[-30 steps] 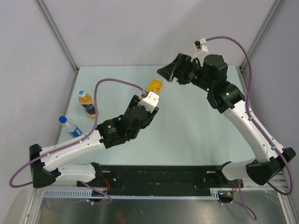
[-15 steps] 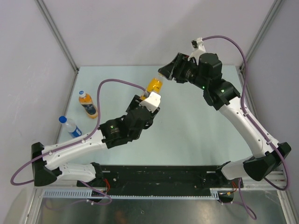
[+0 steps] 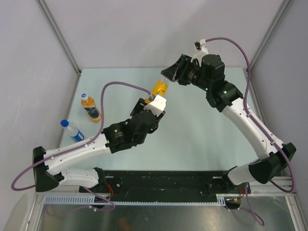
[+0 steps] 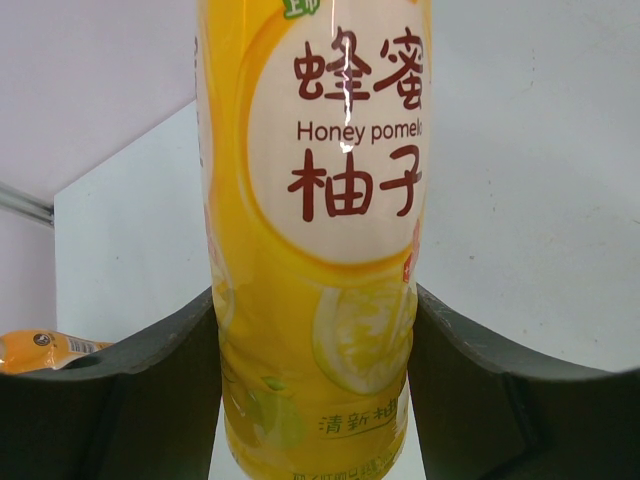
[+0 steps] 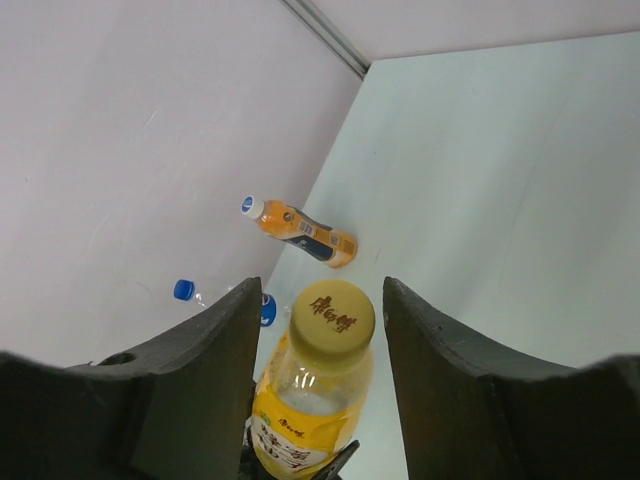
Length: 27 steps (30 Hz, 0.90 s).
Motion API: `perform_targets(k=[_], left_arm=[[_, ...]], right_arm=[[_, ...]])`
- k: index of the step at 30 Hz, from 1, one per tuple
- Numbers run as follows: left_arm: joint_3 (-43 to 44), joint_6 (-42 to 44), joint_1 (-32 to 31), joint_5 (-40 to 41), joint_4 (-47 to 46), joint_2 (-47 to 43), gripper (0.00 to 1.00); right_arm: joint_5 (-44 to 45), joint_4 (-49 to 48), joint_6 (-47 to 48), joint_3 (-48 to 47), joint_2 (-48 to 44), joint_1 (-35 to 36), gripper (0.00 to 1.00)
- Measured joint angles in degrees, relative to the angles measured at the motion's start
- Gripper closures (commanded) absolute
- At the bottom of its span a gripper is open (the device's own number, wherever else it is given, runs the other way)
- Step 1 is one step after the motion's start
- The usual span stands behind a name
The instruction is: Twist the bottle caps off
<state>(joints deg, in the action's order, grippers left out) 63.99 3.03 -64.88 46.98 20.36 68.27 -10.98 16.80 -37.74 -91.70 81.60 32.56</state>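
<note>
My left gripper is shut on the tall yellow-orange bottle, holding it upright above the table; its fingers press both sides of the label. The yellow cap sits between the fingers of my right gripper, which stands open with a gap on each side of the cap. In the top view my right gripper is at the bottle's top. A short orange bottle with a white cap and a clear water bottle with a blue cap stand at the left.
A grey wall with a metal post runs along the table's left edge, close behind the two standing bottles. The pale green table spreads to the right under my right arm. A purple cable loops over my left arm.
My right gripper has moved left onto the top of the held bottle and its jaws have narrowed around the yellow cap. The left gripper keeps its hold.
</note>
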Motion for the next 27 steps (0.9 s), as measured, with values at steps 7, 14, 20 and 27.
perform_targets(k=[7, 14, 20, 27], left_arm=[[0.0, 0.0, 0.0, 0.0, 0.2, 0.0, 0.87], [0.0, 0.0, 0.0, 0.5, 0.4, 0.1, 0.87], [0.0, 0.0, -0.3, 0.4, 0.4, 0.1, 0.86], [0.0, 0.0, -1.0, 0.4, 0.4, 0.1, 0.86]], right_arm=[[0.0, -0.3, -1.4, 1.1, 0.5, 0.0, 0.62], [0.0, -2.7, -3.3, 2.7, 0.4, -0.2, 0.56], [-1.9, -4.8, -4.5, 4.0, 0.3, -0.9, 0.36], [-3.0, -5.5, -5.4, 4.3, 0.3, -1.7, 0.42]])
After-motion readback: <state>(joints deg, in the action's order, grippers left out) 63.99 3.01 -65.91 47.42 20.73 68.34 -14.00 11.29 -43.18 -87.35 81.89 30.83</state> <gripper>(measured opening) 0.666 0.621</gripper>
